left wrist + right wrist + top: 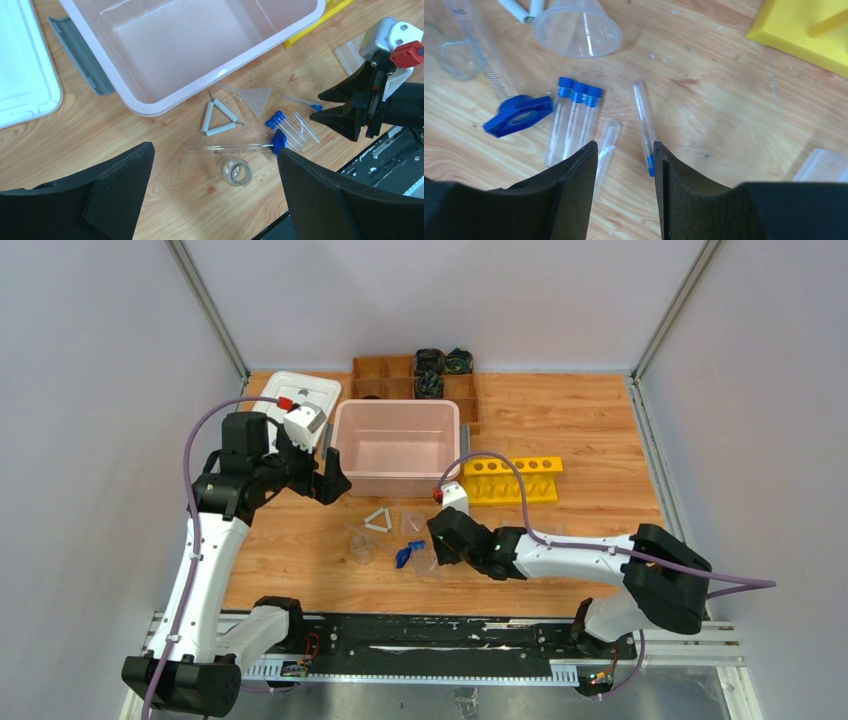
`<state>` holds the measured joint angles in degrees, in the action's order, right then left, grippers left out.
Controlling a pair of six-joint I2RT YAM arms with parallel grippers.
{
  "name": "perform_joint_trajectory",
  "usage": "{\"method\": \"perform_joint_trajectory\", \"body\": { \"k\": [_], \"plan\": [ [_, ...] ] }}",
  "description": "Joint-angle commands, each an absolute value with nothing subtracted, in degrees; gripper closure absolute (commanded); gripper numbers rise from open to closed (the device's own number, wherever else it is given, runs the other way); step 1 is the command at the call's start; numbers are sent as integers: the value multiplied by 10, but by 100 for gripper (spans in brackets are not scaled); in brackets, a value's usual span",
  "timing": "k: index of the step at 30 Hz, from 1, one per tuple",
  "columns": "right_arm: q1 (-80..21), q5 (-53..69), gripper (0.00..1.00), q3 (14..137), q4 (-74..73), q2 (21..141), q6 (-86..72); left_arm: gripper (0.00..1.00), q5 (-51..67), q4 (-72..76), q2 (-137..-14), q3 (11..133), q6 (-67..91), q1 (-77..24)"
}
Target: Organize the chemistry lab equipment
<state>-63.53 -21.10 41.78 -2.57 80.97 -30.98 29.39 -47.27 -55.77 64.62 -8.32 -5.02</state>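
Note:
The glassware lies on the wooden table in front of the pink bin. A white triangle, a clear funnel, a small beaker and a long graduated tube with a blue base show in the left wrist view. Three blue-capped tubes lie side by side, with a lone capless tube and another blue-capped tube to their right. My left gripper is open wide, high above the beaker. My right gripper is open, low over the two lone tubes, holding nothing.
A yellow tube rack stands right of the bin. A white lid lies at the back left and a wooden compartment tray behind the bin. A clear plastic bag lies right of the tubes.

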Motion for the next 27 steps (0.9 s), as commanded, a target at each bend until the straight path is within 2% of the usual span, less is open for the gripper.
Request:
{"method": "perform_joint_trajectory", "body": {
  "k": [1, 9, 18, 23, 27],
  "plan": [
    [-645, -166, 53, 436, -21, 844, -347, 0, 301, -472, -551, 665, -81, -53],
    [-645, -144, 63, 443, -5, 904, -354, 0, 295, -472, -543, 666, -84, -53],
    [-645, -155, 75, 441, -6, 915, -356, 0, 298, -472, -547, 666, -80, -53],
    [-645, -166, 76, 440, -28, 892, -342, 0, 301, -472, -550, 669, -79, -53],
    [-645, -163, 69, 451, -53, 883, -323, 0, 303, -472, -552, 670, -77, -53]
  ]
}}
